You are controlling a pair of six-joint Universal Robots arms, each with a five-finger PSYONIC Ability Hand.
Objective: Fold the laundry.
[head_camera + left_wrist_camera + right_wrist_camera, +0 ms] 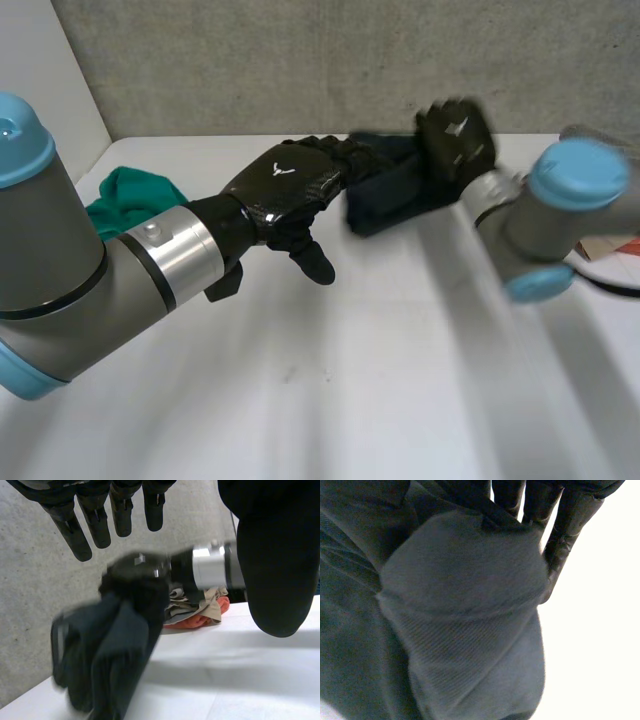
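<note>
A dark navy cloth hangs bunched at the far side of the table, lifted by its upper end. My right hand is shut on that upper end; its fingers curl over the bunched cloth. In the left wrist view the right hand grips the top of the cloth, which droops to the table. My left hand is open above the middle of the table, with its fingertips just beside the cloth and its fingers straight, holding nothing.
A green garment lies crumpled at the table's left, behind my left forearm. A pile of orange and beige laundry sits beyond the right hand. The white table stretches toward me, and a grey wall stands behind it.
</note>
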